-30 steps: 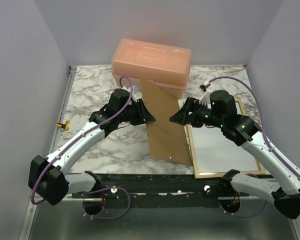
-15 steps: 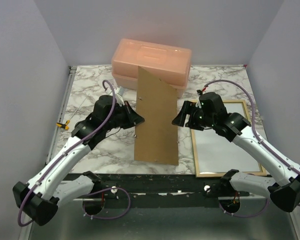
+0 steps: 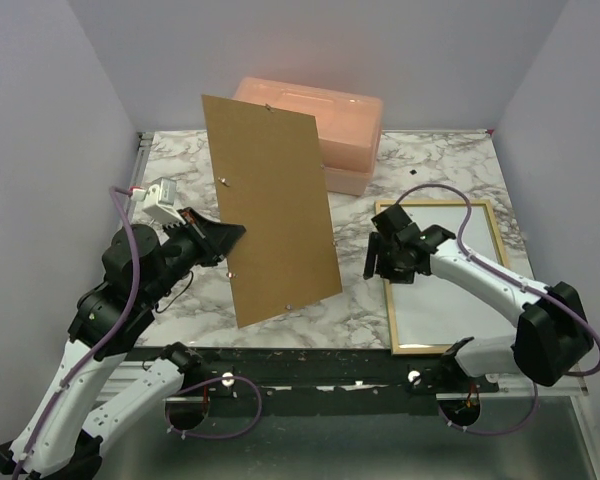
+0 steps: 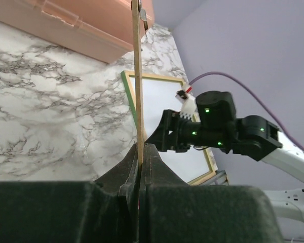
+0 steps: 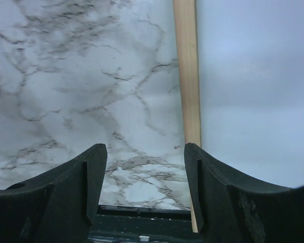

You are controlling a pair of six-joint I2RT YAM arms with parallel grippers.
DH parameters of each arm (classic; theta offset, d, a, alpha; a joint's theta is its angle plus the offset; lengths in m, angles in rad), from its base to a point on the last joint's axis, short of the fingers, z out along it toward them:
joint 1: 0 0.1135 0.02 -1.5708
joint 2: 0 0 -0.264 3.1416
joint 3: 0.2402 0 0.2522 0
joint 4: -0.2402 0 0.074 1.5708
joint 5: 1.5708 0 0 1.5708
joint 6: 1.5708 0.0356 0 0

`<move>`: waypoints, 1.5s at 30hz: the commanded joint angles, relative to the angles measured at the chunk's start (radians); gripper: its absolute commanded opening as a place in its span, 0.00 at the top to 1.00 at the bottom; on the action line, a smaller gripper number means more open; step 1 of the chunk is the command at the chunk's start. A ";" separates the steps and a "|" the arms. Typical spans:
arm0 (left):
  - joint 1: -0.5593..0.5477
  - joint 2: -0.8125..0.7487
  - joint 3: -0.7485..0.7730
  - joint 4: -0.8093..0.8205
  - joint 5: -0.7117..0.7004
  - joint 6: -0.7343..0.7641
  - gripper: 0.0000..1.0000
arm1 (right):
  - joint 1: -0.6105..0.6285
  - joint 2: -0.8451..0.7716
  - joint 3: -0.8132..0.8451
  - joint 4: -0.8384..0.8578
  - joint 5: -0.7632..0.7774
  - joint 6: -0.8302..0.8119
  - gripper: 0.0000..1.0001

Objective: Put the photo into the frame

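Top external view, left arm first. We find the left end effector closed tight on the left edge of the brown backing board. The left wrist view agrees: both fingers press flat against the board, seen there edge-on, with no gap showing between them. The board is held clear of the marble worktop, standing on end and tilted. In the top view its upper part overlaps the peach box at the rear of the worktop.

Right arm. The right wrist view shows the right end effector open with a wide gap, and nothing held between the fingers. It points down at the worktop, and its right finger sits at the left rail of the frame. We cannot tell whether the finger touches the rail.

The frame lies flat on the right side of the worktop, pale wood uppermost, well apart from the raised board. A green strip shows along its rail in the left wrist view. A pale grey panel fills its opening, and we cannot tell what that panel is.
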 commanded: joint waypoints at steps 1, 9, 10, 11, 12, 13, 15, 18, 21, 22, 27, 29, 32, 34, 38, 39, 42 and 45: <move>0.001 -0.024 0.039 0.108 0.042 -0.002 1.00 | -0.002 0.066 -0.048 0.013 0.046 -0.004 0.37; 0.002 -0.028 0.030 0.146 0.096 -0.006 1.00 | -0.002 0.167 -0.083 0.038 0.048 -0.016 0.48; 0.001 -0.030 0.028 0.147 0.096 -0.006 1.00 | -0.002 0.160 -0.081 0.027 0.070 -0.015 0.48; 0.002 -0.031 0.027 0.146 0.095 -0.005 1.00 | -0.002 0.148 -0.079 0.020 0.087 -0.013 0.47; 0.002 -0.034 0.025 0.146 0.092 -0.006 1.00 | -0.003 0.134 -0.077 0.015 0.101 -0.013 0.46; 0.001 -0.036 0.024 0.147 0.091 -0.005 1.00 | -0.002 0.116 -0.074 0.009 0.117 -0.012 0.45; 0.002 -0.038 0.020 0.148 0.090 -0.005 1.00 | -0.003 0.094 -0.071 -0.001 0.152 -0.006 0.43; 0.001 -0.035 0.013 0.153 0.091 -0.008 1.00 | -0.002 0.097 -0.072 -0.012 0.186 -0.005 0.40; 0.002 -0.033 0.012 0.151 0.092 -0.010 1.00 | -0.002 0.114 -0.092 0.008 0.160 -0.011 0.39; 0.002 -0.033 0.012 0.153 0.092 -0.011 1.00 | -0.002 0.123 -0.102 0.019 0.145 -0.012 0.40; 0.002 -0.031 0.020 0.149 0.097 -0.005 1.00 | -0.002 0.170 -0.143 0.090 0.050 -0.030 0.43; 0.002 -0.026 0.027 0.141 0.101 -0.001 1.00 | -0.002 0.179 -0.152 0.118 0.001 -0.040 0.44; 0.002 -0.022 0.036 0.135 0.104 0.000 1.00 | -0.001 0.182 -0.151 0.149 -0.068 -0.047 0.48; 0.001 -0.026 0.038 0.136 0.103 -0.001 1.00 | 0.006 0.176 -0.147 0.167 -0.103 -0.043 0.58; 0.002 -0.037 0.033 0.134 0.095 -0.009 1.00 | 0.035 0.196 -0.118 0.190 -0.168 -0.024 0.79; 0.001 -0.038 0.033 0.132 0.095 -0.010 1.00 | 0.045 0.207 -0.106 0.192 -0.169 -0.022 0.82; 0.001 -0.035 0.042 0.122 0.095 -0.011 1.00 | 0.080 0.251 -0.074 0.198 -0.172 -0.002 0.88; 0.001 -0.038 0.044 0.111 0.083 -0.015 1.00 | 0.112 0.287 -0.046 0.226 -0.190 0.017 0.91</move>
